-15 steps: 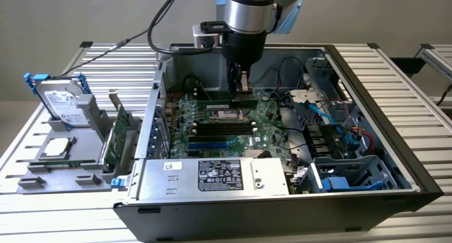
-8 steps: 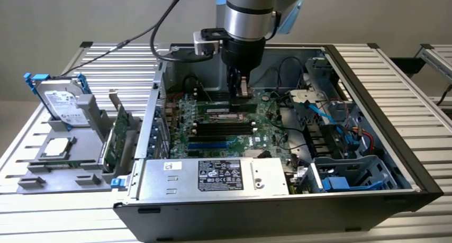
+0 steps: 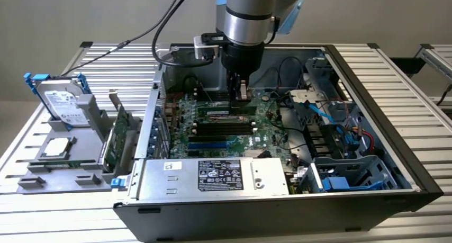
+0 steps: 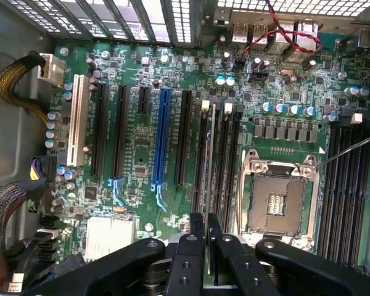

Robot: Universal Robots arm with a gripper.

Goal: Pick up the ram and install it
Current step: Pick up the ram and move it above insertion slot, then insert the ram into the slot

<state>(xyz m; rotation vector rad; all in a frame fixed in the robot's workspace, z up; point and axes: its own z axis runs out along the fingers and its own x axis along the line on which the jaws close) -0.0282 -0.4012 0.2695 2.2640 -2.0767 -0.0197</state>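
My gripper (image 3: 242, 97) reaches down into the open computer case (image 3: 395, 147), over the motherboard's memory slots (image 3: 222, 127). Its two black fingers (image 4: 191, 246) stand close together, shut on the ram (image 4: 210, 154). The ram is a thin green stick seen edge-on in the wrist view, lying along one of the black memory slots (image 4: 225, 160) beside the CPU socket (image 4: 277, 203). In the exterior view the ram (image 3: 220, 110) is a narrow green strip with a pale label just under the fingers, at the nearer bank of memory slots. I cannot tell whether it is seated or just above the slot.
A grey holder (image 3: 63, 174) on the exterior view's left carries a hard drive (image 3: 60, 100), a CPU (image 3: 58, 146) and a wider green expansion card (image 3: 113, 134). The power supply (image 3: 219, 177) fills the case's front. Cables (image 3: 318, 113) and a drive cage (image 3: 353, 174) crowd the right side.
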